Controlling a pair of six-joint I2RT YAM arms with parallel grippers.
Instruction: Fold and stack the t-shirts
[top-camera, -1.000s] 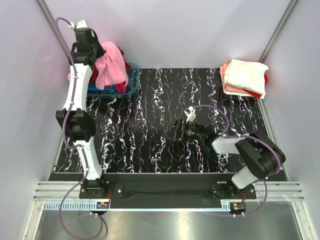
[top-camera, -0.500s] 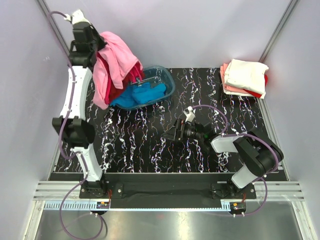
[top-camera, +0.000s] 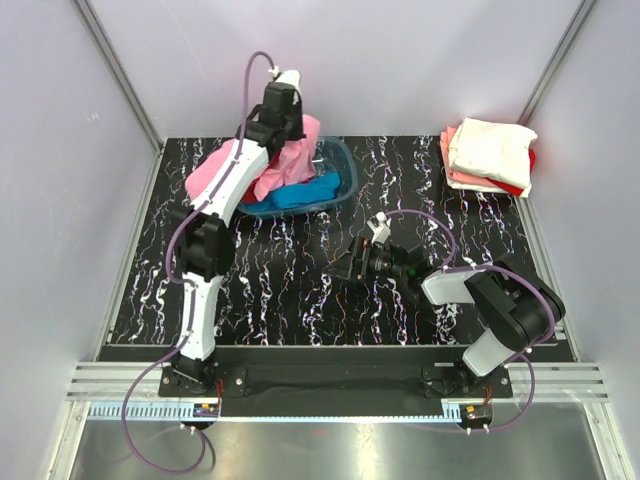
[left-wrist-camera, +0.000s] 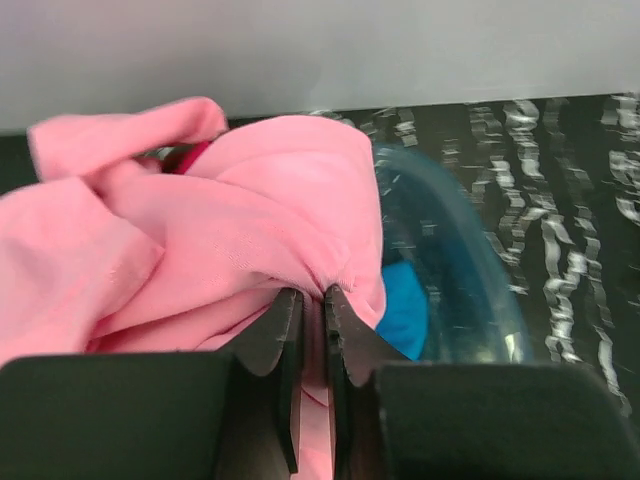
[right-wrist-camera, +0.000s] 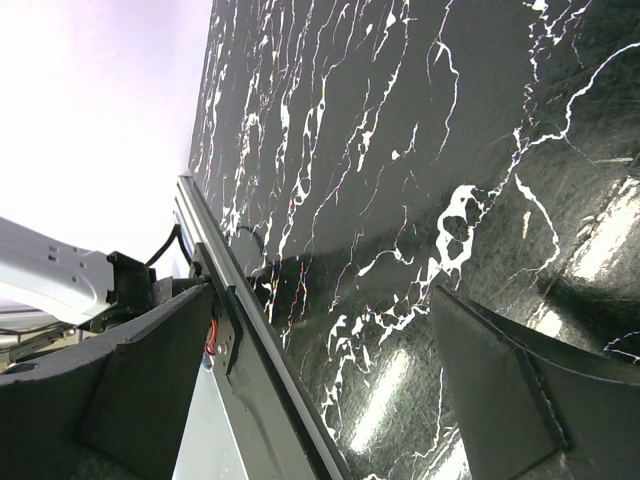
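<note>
Left arm reaches to the back of the table; left gripper has its jaws nearly together, pinching a fold of the light pink t-shirt, cloth visibly caught in the narrow gap; the shirt hangs bunched over the rim of the grey-blue basin and spills onto the table to its left; a bright blue t-shirt lies inside the basin, with a sliver of darker pink or red cloth behind it, too little showing to name; right gripper sits low over mid-table, jaws wide apart, nothing between them; folded stack rests in the far right corner, cream white on top, salmon under it, red peeking at the edge. Step in hand looks like drawing the pink shirt out to be folded; I'd judge it best lifted high enough for the trailing cloth to clear the rim, lest it drag the blue one along or tip the basin; the pinch is on a bunched fold, not a hem or shoulder, so the shirt will likely land crumpled and need spreading; the idle right gripper is well placed to take a second corner. Table is black with white marbling, glossy enough to throw glare in the right wrist view; pale lilac walls on three sides; a metal post in the corner; a ribbed rail along the near edge.
</note>
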